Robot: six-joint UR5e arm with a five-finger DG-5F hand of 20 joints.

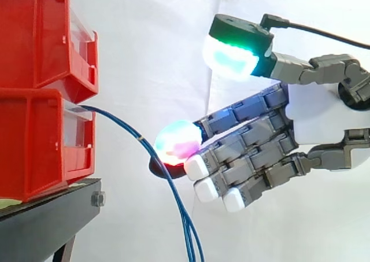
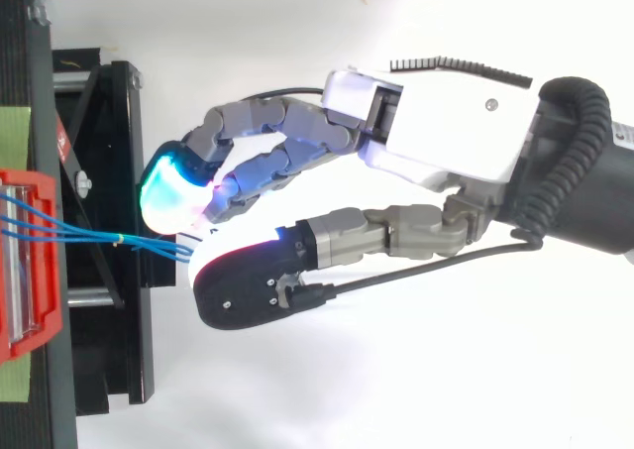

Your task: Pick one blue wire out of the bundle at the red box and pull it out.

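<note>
Several thin blue wires (image 1: 124, 123) leave the front of the lower red bin (image 1: 34, 140) and arc down to the right, out of the bottom of the side view. From above, the wires (image 2: 89, 233) run right from the bin (image 2: 25, 271) and end under the fingertips. My hand (image 1: 324, 117) reaches in from the right with its fingers stretched toward the wires. One glowing fingertip (image 1: 178, 141) sits right at the wires; I cannot tell if it touches them. The thumb, with its green-cyan pad (image 1: 231, 59), is raised well above the fingers. The hand (image 2: 446, 142) is open and holds nothing.
A second red bin (image 1: 34, 36) is stacked on the lower one. Both rest on a black stand (image 1: 46, 221), whose frame (image 2: 109, 152) lies below and left of the fingertips. A white curtain hangs behind.
</note>
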